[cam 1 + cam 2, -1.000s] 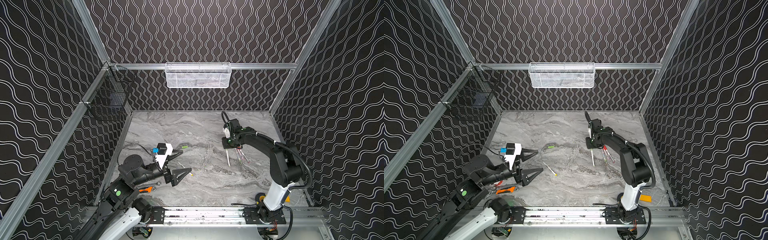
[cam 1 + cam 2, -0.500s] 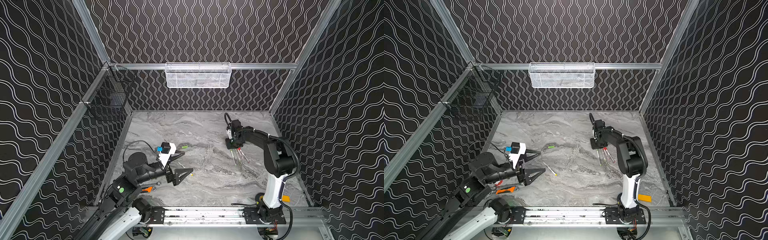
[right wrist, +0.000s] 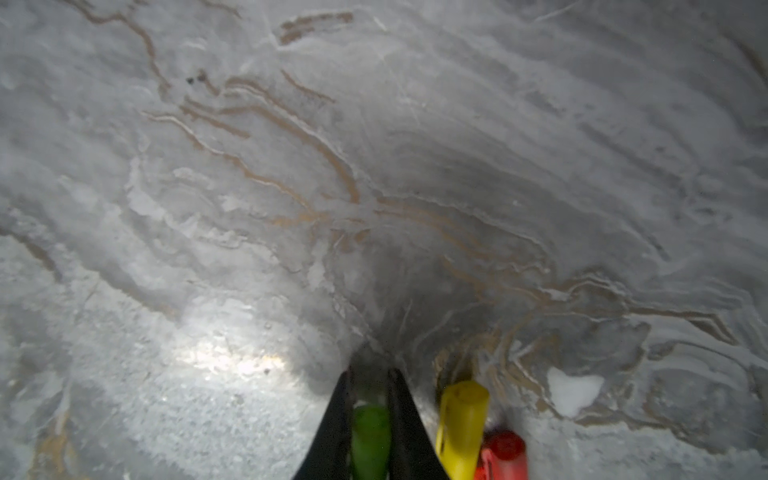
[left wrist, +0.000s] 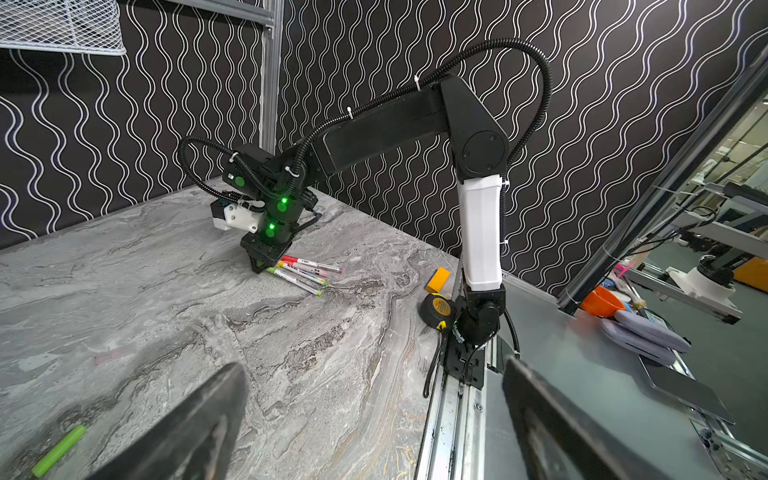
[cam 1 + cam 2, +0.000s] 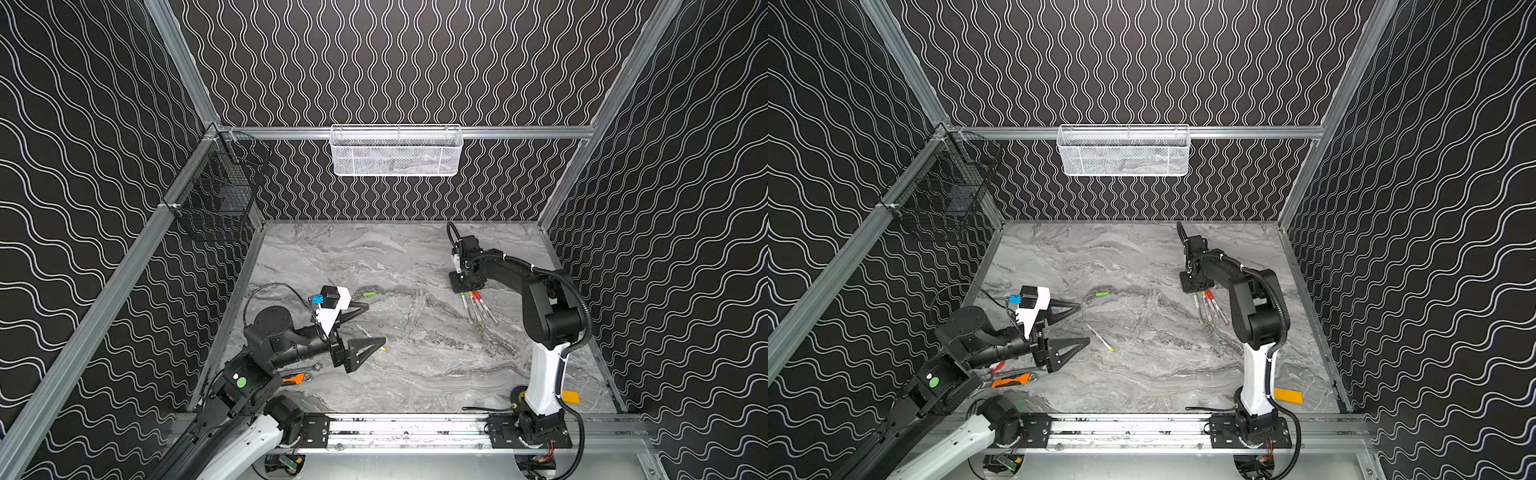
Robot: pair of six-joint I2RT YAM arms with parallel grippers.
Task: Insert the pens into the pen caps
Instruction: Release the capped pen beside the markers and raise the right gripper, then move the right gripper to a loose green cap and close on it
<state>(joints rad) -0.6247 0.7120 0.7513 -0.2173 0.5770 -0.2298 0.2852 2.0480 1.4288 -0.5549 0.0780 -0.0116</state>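
Observation:
My right gripper (image 5: 462, 291) (image 5: 1194, 291) points down at the table on the far right, at the capped ends of a bunch of pens (image 5: 478, 308) (image 5: 1211, 308) (image 4: 303, 272) lying side by side. In the right wrist view its jaws (image 3: 370, 370) stand narrow, close against a green cap (image 3: 370, 436) on both sides. A yellow cap (image 3: 461, 424) and a red cap (image 3: 505, 453) lie beside it. My left gripper (image 5: 376, 323) (image 5: 1084, 323) (image 4: 372, 370) hovers wide open and empty at the near left. A loose green cap (image 5: 369, 294) (image 5: 1101, 294) (image 4: 58, 451) and a loose pen (image 5: 1099, 337) with a yellow end lie by its fingers.
A silver wrench (image 5: 308, 368) and an orange-handled tool (image 5: 1013, 380) lie under the left arm. A yellow block (image 5: 1287, 395) and a tape measure (image 4: 436, 307) sit by the right arm's base. A white mesh basket (image 5: 397, 151) and a black wire basket (image 5: 220, 199) hang on the walls.
The right gripper has come down with the pen it carried, which now lies with the others, and its jaws have eased slightly. The left gripper has drifted a little to the right.

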